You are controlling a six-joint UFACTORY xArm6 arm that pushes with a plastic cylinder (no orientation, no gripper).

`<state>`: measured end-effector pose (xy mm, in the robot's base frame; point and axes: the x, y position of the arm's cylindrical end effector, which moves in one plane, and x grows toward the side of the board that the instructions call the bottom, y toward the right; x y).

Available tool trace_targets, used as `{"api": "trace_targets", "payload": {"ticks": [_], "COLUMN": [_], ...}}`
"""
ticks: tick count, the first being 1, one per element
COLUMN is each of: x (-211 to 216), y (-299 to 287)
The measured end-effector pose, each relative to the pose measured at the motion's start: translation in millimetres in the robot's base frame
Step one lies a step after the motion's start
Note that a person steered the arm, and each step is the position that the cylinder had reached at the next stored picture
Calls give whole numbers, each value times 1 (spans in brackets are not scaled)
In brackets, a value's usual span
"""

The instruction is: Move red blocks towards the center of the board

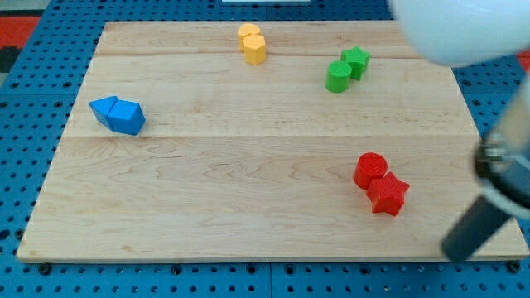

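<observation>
A red cylinder [369, 170] and a red star block [387, 194] touch each other on the wooden board [248, 190], at the view's lower right. My dark rod comes in from the right edge; its tip [455, 251] sits at the board's lower right corner, to the right of and below the red star, apart from it.
Two blue blocks [118, 114] sit together at the view's left. Two yellow blocks [252, 43] stand at the top centre. A green cylinder [338, 76] and a green star [357, 60] touch at the upper right. A blurred white arm part [464, 29] fills the top right corner.
</observation>
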<state>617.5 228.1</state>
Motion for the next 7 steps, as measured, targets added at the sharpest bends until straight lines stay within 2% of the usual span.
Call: {"api": "trace_targets", "payload": {"ticks": [2, 4, 5, 6, 7], "x": [-55, -110, -94, -61, -87], "y": [-63, -85, -81, -78, -115]}}
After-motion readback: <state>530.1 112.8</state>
